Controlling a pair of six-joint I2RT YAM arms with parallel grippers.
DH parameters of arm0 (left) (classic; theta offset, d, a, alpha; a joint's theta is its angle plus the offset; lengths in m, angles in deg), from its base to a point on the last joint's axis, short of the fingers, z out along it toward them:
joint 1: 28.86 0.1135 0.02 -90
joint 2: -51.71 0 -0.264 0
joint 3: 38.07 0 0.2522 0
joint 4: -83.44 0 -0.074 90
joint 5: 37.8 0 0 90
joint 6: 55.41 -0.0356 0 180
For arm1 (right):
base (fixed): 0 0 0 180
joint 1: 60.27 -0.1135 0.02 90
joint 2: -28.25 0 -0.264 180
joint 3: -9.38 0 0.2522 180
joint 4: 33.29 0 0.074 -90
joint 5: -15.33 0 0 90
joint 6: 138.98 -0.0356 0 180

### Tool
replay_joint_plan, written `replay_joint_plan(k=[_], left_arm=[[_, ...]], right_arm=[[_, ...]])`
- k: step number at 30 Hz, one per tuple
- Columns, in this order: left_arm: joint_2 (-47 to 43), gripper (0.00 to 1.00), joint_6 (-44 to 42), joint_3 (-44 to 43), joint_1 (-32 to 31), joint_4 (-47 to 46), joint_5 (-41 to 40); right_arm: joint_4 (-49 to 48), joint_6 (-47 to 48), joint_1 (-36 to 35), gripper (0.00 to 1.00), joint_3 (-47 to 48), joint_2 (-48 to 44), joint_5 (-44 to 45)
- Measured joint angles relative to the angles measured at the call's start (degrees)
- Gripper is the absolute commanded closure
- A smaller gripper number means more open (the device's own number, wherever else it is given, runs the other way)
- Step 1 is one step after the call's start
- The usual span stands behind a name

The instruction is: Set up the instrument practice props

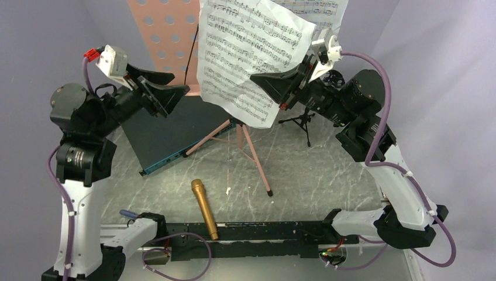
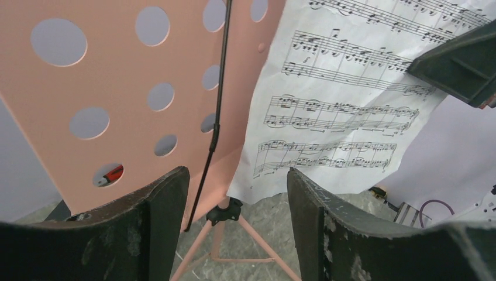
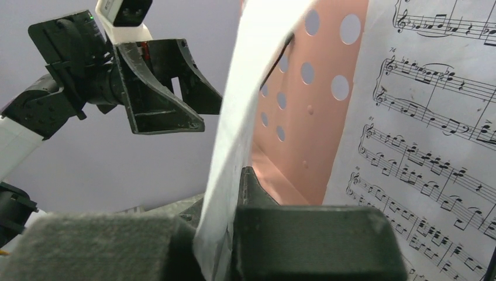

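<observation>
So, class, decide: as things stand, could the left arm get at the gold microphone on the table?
Probably yes. The left fingers are open and empty, and the gold microphone lies uncovered near that arm's base, clear of the music stand legs and the dark panel.

The left arm (image 1: 76, 199) rises from its base and bends inward, and the left gripper (image 1: 178, 83) is held high with its jaws apart around nothing. The right arm (image 1: 403, 187) reaches up and inward, and the right gripper (image 1: 266, 88) is clamped on a sheet-music page (image 1: 245, 52).
</observation>
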Motion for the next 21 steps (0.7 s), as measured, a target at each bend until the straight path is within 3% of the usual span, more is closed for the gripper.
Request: replay_joint_plan(k=[21], left_arm=[[5.51,0.45,4.00,-0.63,0.00,-9.44,0.83]], right_arm=[[0.83,3.30,0.92,1.00,5.90,2.73,1.07]])
